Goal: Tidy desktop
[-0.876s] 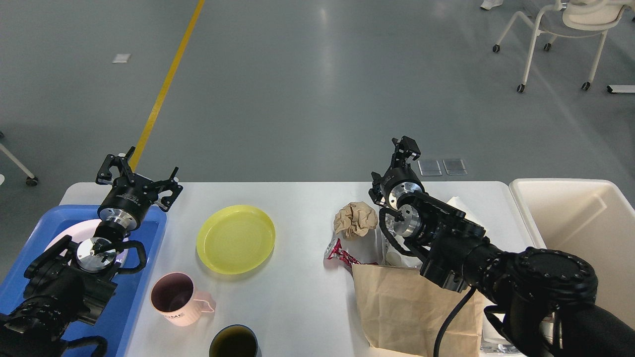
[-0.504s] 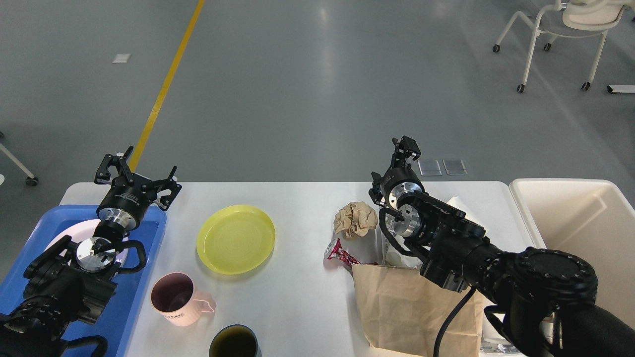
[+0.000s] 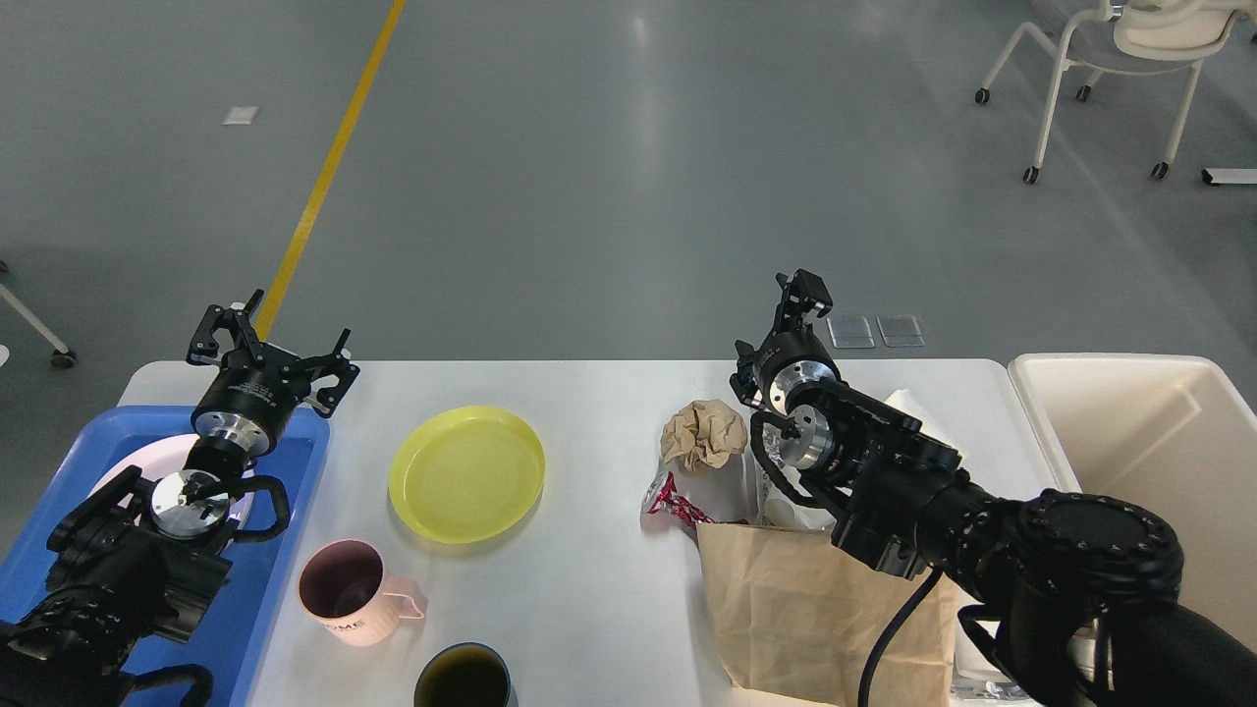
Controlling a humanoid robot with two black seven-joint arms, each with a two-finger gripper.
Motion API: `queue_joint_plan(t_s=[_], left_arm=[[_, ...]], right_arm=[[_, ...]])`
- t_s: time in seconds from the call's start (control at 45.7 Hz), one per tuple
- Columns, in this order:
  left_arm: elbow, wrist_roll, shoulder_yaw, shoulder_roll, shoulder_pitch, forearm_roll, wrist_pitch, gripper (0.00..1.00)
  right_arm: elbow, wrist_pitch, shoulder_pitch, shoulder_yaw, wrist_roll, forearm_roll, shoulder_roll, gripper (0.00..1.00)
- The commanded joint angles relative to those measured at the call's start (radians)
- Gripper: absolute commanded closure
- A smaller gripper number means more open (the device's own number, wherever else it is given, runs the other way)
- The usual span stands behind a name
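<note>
Both arms are raised over the white surface (image 3: 599,412), which spreads below them from the blue tray (image 3: 285,550) to the cream bin (image 3: 1129,432). On the left, the left end effector (image 3: 270,339) has its fingers spread wide with nothing between them, poised above the far corner of the tray, where a white plate (image 3: 123,466) lies just under its wrist. Off to its right sits the yellow plate (image 3: 466,473), and nearer the robot the pink mug (image 3: 349,589) and a dark cup (image 3: 464,678). The right end effector (image 3: 805,293) points away, seen end-on, and I cannot tell whether its fingers are apart. Just below and to its left lies a crumpled paper ball (image 3: 702,432), then a red wrapper (image 3: 673,506), with a brown paper bag (image 3: 805,609) under the forearm. To my eye the dishes belong in the tray and the scraps in the bin. For a clean pick, the left arm would do well to swing right over the yellow plate, drop squarely onto its near rim and close only once a finger is under the lip, keeping clear of the mug.
</note>
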Motion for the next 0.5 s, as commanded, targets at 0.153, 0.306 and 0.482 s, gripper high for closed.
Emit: queue_joint_plan(t_s=[0.153, 0.306, 0.482], left_arm=[[-0.001, 0.020, 0.023, 0.027, -0.032, 0.014, 0.095, 0.00], [0.000, 0.020, 0.031, 0.136, -0.146, 0.017, 0.308, 0.00], [0.000, 0.020, 0.304, 0.193, -0.282, 0.040, 0.477, 0.00]], right_arm=[[-0.001, 0.000, 0.000, 0.000, 0.000, 0.000, 0.000, 0.00], [0.000, 0.000, 0.002, 0.000, 0.000, 0.000, 0.000, 0.00], [0.000, 0.000, 0.000, 0.000, 0.000, 0.000, 0.000, 0.00]])
